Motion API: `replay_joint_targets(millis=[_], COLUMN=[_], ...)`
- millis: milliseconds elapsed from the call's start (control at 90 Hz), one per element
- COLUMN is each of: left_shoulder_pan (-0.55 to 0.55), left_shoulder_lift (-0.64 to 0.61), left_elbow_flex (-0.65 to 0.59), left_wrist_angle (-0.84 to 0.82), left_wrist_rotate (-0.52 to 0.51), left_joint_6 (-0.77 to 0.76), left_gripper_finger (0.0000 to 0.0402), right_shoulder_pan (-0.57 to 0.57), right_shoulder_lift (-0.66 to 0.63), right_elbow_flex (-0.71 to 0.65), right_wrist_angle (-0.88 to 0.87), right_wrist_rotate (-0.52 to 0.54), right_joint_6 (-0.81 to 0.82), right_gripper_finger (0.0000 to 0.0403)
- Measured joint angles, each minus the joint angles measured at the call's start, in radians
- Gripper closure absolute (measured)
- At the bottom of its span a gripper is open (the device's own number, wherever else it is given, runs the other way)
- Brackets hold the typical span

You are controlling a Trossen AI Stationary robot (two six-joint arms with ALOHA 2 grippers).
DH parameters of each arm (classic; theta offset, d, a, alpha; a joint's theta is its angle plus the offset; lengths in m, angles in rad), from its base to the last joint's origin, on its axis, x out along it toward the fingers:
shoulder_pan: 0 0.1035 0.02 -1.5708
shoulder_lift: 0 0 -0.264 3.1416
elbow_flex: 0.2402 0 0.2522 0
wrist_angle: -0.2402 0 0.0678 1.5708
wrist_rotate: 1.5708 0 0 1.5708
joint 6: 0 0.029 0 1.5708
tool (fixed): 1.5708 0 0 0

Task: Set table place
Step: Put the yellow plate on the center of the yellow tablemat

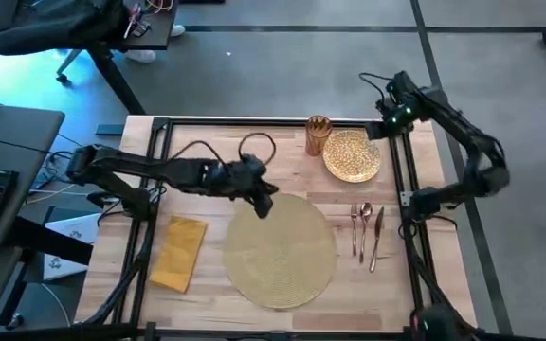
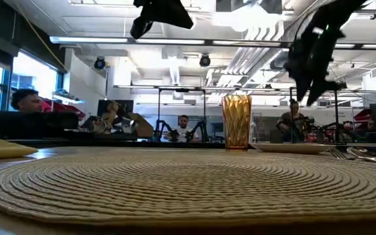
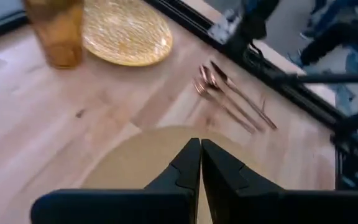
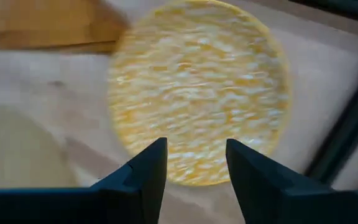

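- Woven tan fibre makes up the round placemat (image 1: pixel 281 248), which lies flat at the middle of the bench (image 1: pixel 216 161), towards the near edge; nothing is set on it.
- Just beside the placemat's left side a mustard napkin (image 1: pixel 179 252) is seen, lying slightly askew.
- To the placemat's right a fork, spoon and knife (image 1: pixel 366 230) are laid together, their long axes running from the far edge towards the near edge.
- Near the far right corner a gold patterned plate (image 1: pixel 353 154) rests flat, with an amber glass (image 1: pixel 318 134) touching or just beside its left rim.
- The left tool (image 3: pixel 200 163) is held over the far rim of the placemat, its fingers pressed together and holding nothing.
- The right tool (image 4: pixel 194 163) is held above the near rim of the plate, its fingers spread, with nothing between them.
- The relation that matters: the plate lies directly below and ahead of the right tool, well apart from the left one, so the right arm is judged the nearer for lifting it.
- From the plate, the placemat lies towards the near edge and to the left; a carry in that direction is judged to be what comes next.
- The glass beside the plate could be knocked if the rim is gripped on that side.
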Motion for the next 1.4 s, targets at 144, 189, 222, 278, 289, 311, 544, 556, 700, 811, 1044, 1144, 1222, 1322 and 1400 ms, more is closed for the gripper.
replay_joint_targets(millis=[144, 189, 222, 278, 289, 311, 544, 556, 700, 811, 1044, 1144, 1222, 1322, 1400], left_shoulder_pan=[0.028, 0.037, 0.041, 0.046, 0.048, 0.052, 0.103, 0.104, 0.125, 0.128, 0.128, 0.128, 0.128, 0.127, 0.126], left_shoulder_lift=[-0.021, -0.021, -0.021, -0.022, -0.022, -0.022, -0.022, -0.022, -0.022, -0.022, -0.022, -0.022, -0.022, -0.022, -0.022], left_elbow_flex=[0.0, 0.0, 0.0, 0.0, 0.0, 0.0, 0.0, 0.0, 0.0, 0.0, 0.0, 0.0, 0.0, 0.0, 0.0], left_wrist_angle=[0.004, 0.002, -0.001, 0.0, 0.001, 0.002, -0.002, -0.002, -0.002, -0.002, -0.002, -0.001, -0.001, 0.0, 0.001], left_wrist_rotate=[-0.018, -0.015, -0.009, 0.005, 0.008, 0.012, 0.118, 0.122, 0.161, 0.168, 0.185, 0.19, 0.19, 0.19, 0.19], left_joint_6=[-0.033, -0.044, -0.049, -0.043, -0.041, -0.037, -0.014, -0.014, -0.013, -0.013, -0.022, -0.025, -0.033, -0.039, -0.039], left_gripper_finger=[0.0402, 0.0402, 0.0402, 0.0402, 0.0402, 0.0402, 0.0402, 0.0401, 0.0401, 0.0401, 0.0401, 0.0401, 0.0401, 0.0401, 0.0401], right_shoulder_pan=[-0.031, -0.041, -0.049, -0.06, -0.062, -0.066, -0.08, -0.08, -0.082, -0.082, -0.082, -0.083, -0.083, -0.084, -0.083], right_shoulder_lift=[0.123, 0.16, 0.188, 0.233, 0.242, 0.26, 0.361, 0.365, 0.4, 0.425, 0.47, 0.482, 0.485, 0.486, 0.486], right_elbow_flex=[0.006, 0.014, 0.021, 0.03, 0.033, 0.038, 0.046, 0.046, 0.046, 0.046, 0.048, 0.051, 0.051, 0.049, 0.044], right_wrist_angle=[0.132, 0.145, 0.147, 0.146, 0.145, 0.142, 0.169, 0.169, 0.166, 0.168, 0.142, 0.131, 0.128, 0.128, 0.127], right_wrist_rotate=[-0.004, 0.007, 0.016, 0.039, 0.041, 0.047, 0.038, 0.036, 0.032, 0.024, -0.001, -0.011, -0.018, -0.04, -0.057], right_joint_6=[-0.015, -0.017, -0.022, -0.035, -0.037, -0.044, -0.119, -0.124, -0.186, -0.191, -0.233, -0.259, -0.27, -0.291, -0.302], right_gripper_finger=[0.0191, 0.0176, 0.0166, 0.0156, 0.0155, 0.0154, 0.0176, 0.0178, 0.0204, 0.022, 0.0244, 0.0253, 0.0259, 0.0268, 0.0276])
